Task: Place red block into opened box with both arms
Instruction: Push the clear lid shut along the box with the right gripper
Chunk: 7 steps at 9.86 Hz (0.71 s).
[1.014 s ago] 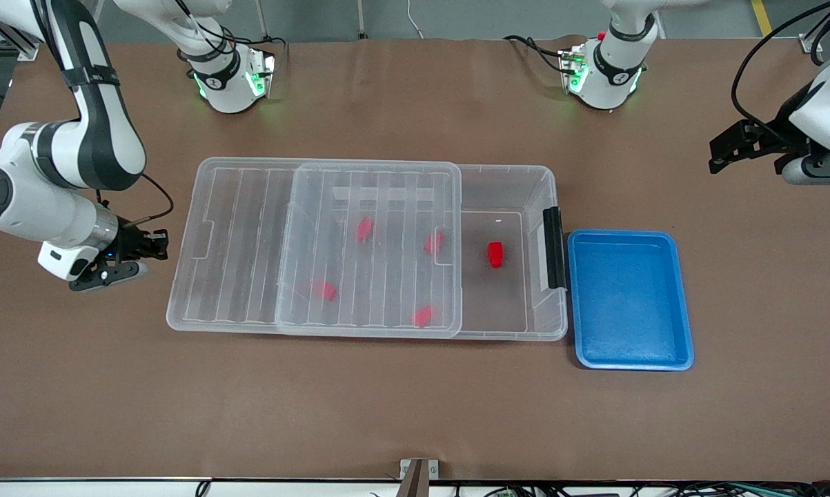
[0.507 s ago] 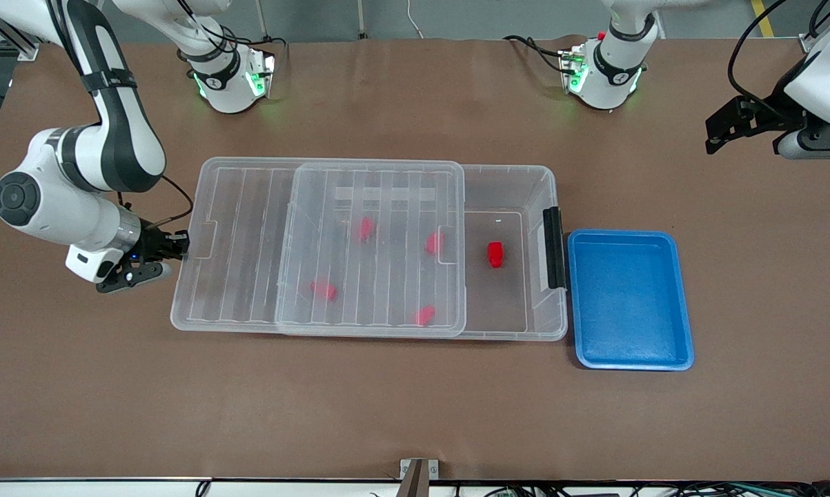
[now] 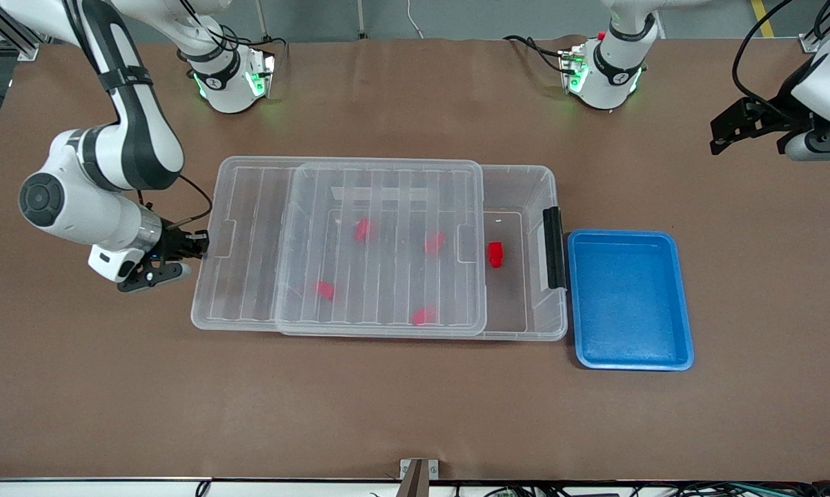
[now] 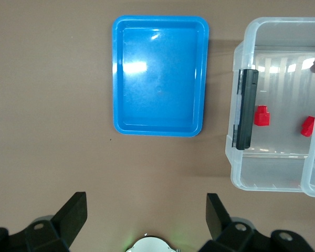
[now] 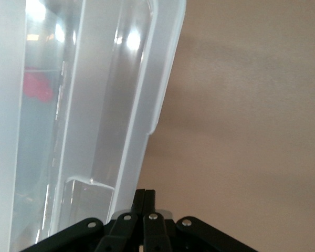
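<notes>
The clear box (image 3: pixel 533 174) lies mid-table with its black latch bar (image 3: pixel 554 247) beside the blue tray. Its ribbed lid (image 3: pixel 380 276) sits shifted toward the right arm's end and covers most of the box. One red block (image 3: pixel 495 254) lies in the uncovered strip. Several more red blocks (image 3: pixel 364 230) show dimly through the lid. My right gripper (image 3: pixel 199 246) is shut, tips against the lid's short edge (image 5: pixel 152 79). My left gripper (image 3: pixel 719 140) hangs open and empty over the table's left-arm end. Its wrist view shows the red block (image 4: pixel 261 116) and latch bar (image 4: pixel 247 115).
An empty blue tray (image 3: pixel 628 300) sits against the box's latch end, toward the left arm's end; the left wrist view shows this tray (image 4: pixel 160 76) too. Both arm bases stand along the table's back edge. Bare brown table surrounds the box.
My right gripper has moved toward the left arm's end, pushing the lid along over the box, so the uncovered strip has narrowed. The left gripper has shifted only slightly.
</notes>
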Each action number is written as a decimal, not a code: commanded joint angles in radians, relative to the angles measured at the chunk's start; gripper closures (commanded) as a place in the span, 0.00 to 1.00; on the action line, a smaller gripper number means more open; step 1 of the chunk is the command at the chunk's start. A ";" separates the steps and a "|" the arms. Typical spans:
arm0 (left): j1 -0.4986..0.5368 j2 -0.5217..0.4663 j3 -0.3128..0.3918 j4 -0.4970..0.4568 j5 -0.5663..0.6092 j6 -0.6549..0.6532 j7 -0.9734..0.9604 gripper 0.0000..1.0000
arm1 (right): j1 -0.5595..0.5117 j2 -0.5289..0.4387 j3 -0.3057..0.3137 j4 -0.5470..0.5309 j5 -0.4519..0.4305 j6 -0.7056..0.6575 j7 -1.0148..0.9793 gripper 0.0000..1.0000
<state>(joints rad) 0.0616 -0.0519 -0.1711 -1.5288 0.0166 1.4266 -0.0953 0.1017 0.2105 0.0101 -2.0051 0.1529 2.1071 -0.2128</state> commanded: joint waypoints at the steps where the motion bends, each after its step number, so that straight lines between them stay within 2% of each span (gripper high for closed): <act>1: 0.017 0.000 0.004 -0.034 -0.004 -0.002 0.019 0.00 | 0.050 0.023 -0.002 0.025 0.020 0.004 0.074 1.00; 7: 0.014 0.014 0.004 -0.025 -0.030 -0.003 0.017 0.00 | 0.107 0.062 0.021 0.071 0.020 0.010 0.197 1.00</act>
<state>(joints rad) 0.0764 -0.0487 -0.1682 -1.5314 0.0034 1.4266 -0.0851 0.1934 0.2488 0.0290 -1.9567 0.1545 2.1109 -0.0445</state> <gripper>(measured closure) 0.000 0.991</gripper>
